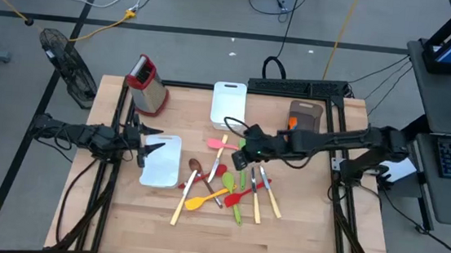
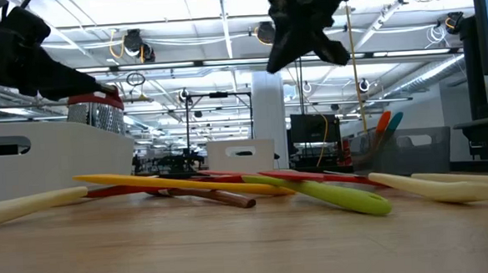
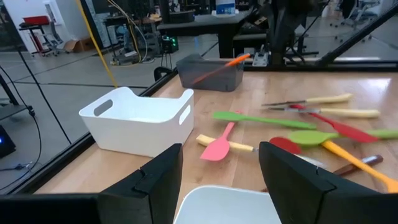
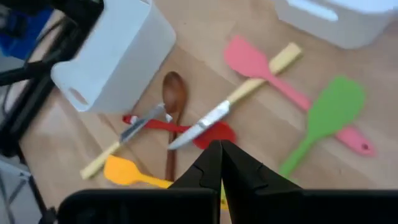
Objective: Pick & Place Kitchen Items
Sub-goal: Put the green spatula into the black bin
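The kitchen items, spoons and spatulas in several colours, lie in a loose heap on the wooden table. A pink spatula, a green spatula and a brown wooden spoon show among them. My right gripper hangs shut above the far side of the heap, slanting down, with nothing in it. In the low view it is high over the utensils. My left gripper waits open at the left, over a white tray, its fingers empty.
A steel box grater with a red top stands at the far left. A second white tray sits at the far middle. A dark tray holding an orange utensil is at the far right. Bare wood lies near the front edge.
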Robot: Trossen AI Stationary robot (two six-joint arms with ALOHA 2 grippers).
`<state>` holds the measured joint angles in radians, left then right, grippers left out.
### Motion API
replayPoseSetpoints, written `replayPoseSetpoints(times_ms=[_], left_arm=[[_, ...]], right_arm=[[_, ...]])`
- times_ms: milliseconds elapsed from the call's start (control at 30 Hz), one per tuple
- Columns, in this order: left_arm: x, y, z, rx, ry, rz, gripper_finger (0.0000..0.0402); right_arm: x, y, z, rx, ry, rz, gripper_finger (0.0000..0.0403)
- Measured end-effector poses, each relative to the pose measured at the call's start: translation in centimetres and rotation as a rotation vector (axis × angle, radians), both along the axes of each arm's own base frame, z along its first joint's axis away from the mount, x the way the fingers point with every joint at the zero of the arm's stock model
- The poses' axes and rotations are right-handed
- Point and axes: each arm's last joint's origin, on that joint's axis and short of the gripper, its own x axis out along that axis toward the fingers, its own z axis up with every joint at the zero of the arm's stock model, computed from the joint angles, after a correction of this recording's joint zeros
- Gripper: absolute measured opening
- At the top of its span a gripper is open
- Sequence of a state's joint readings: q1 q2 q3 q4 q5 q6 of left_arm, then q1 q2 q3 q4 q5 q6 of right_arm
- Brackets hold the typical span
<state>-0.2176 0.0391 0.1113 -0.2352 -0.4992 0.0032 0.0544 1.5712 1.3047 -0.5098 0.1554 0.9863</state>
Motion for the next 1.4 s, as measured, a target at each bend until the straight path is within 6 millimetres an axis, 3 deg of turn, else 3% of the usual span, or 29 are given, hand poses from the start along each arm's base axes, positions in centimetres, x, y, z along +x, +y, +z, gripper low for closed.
replayPoseSetpoints(times_ms=[233,467,1033,1400], left_arm=[[0.0,0.0,-0.1,0.002,0.007,0.000,0.0218],[0.0,0.0,-0.1,0.003,0.009,0.000,0.0218],[0.0,0.0,-0.1,0.003,0.007,0.001,0.0218],[0.0,0.0,-0.1,0.002,0.007,0.001,0.0218]], right_arm=[[1.7,0.3,-4.1,0.093,0.135,-0.027,0.0000],[1.9,-0.3,-6.3,0.134,0.246,-0.096,0.0000],[2.4,-1.1,-6.2,0.038,0.219,0.022,0.0005],[2.2,-1.2,-6.5,0.019,0.235,0.003,0.0095]])
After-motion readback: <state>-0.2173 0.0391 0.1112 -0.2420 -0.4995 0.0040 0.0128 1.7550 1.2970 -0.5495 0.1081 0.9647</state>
